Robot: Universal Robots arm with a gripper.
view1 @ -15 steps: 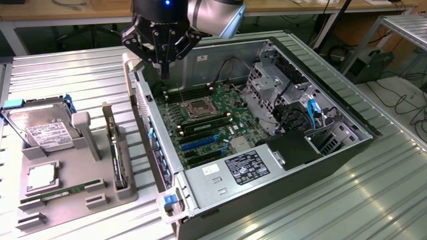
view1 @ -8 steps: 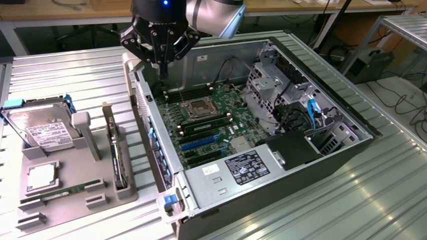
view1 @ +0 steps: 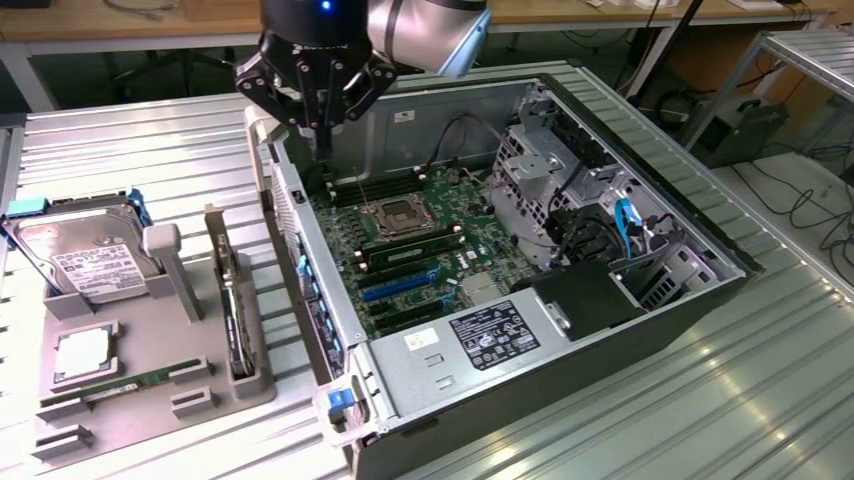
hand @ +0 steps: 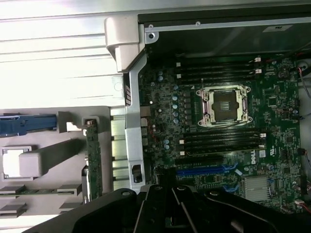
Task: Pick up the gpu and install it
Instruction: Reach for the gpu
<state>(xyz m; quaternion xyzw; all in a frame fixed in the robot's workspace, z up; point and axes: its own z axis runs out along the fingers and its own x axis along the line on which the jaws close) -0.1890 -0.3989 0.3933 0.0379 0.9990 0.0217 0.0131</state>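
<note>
Flat green motherboard (view1: 400,250) carried blue plastic slots (view1: 400,284). Thin gpu circuit card (hand: 93,160) was dark green. Moulded plastic tray (view1: 254,395) was plain grey. Boxy silver hard drive (view1: 67,245) bore white label (view1: 100,270).

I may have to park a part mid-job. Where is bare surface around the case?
Bare ribbed table lies behind the grey tray, at the exterior view's left of the case, and again at that view's right of the case. The tray is crowded with the hard drive, gpu and memory stick.
</note>
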